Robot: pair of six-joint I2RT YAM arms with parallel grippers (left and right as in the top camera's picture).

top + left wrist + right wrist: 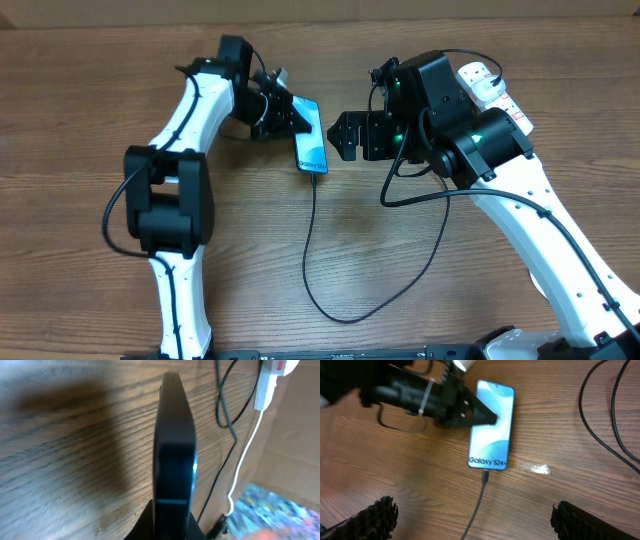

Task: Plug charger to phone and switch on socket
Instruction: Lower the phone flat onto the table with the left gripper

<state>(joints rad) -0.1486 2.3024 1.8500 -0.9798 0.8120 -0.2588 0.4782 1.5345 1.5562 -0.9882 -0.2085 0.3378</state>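
1. The wooden surface point(90, 60) carries everything. The step in hand looks like the close of plugging in, and the switching-on is not yet done.
2. The socket point(488, 88) lies well behind the right gripper point(338, 136), on the side away from its jaws. Nothing touches its red switch point(280, 365). Its label marks are too small to read.
3. The phone point(492, 425) lies screen up, pinched by the left gripper point(298, 118). It sits just ahead of the right jaws, which are spread wide and hold nothing.
4. The charger point(476, 505) trails out from the phone and passes clear of the right jaws. Whether its plug sits in the socket I cannot tell.
5. Its connector point(485, 476) looks seated in the phone's end. Next, I judge, the right arm must turn away to the socket and press the switch without snagging the cable.
6. Dark writing point(487, 462) on the screen reads "Galaxy S24+".
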